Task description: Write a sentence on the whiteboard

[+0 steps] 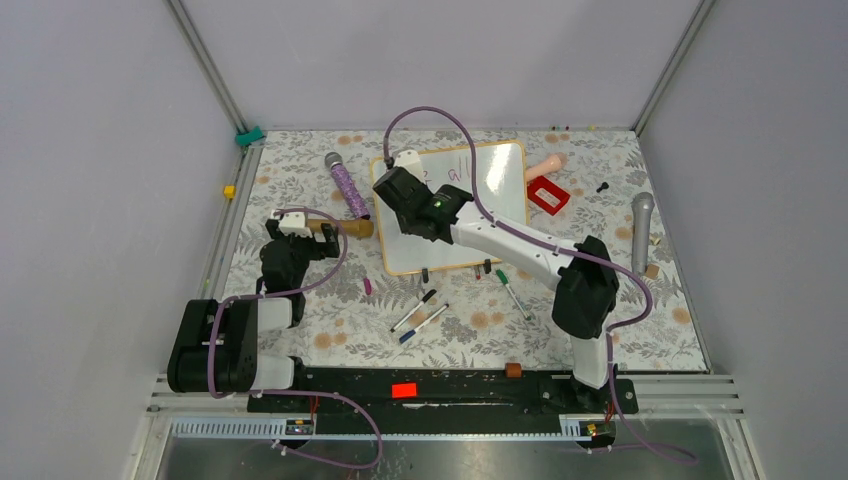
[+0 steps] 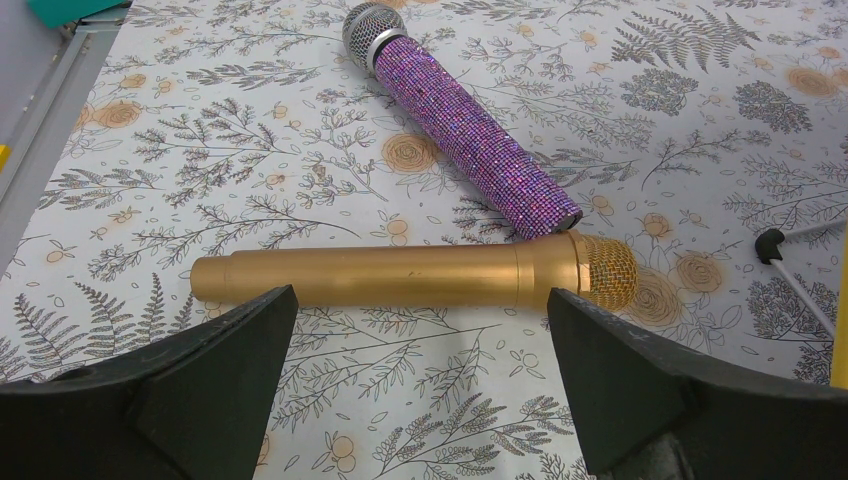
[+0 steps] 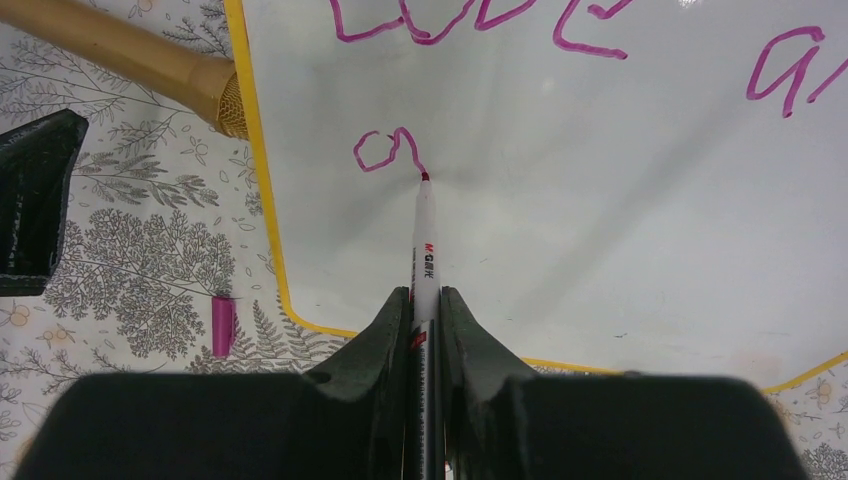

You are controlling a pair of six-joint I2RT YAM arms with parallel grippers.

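Right hand (image 3: 425, 296) pinches marker (image 3: 424, 230), tip touching sentence (image 3: 385, 150) on whiteboard (image 3: 620, 250); left hand (image 2: 420, 298) spread beside gold mic (image 2: 380, 275).

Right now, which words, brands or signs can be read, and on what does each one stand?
"M&G": marker, red print.
"Love", tops cut off, so likely only: whiteboard, pink handwriting.
"a": whiteboard, right edge of view.
"a": whiteboard, at the marker tip.
Smaller marker print: too small to read.
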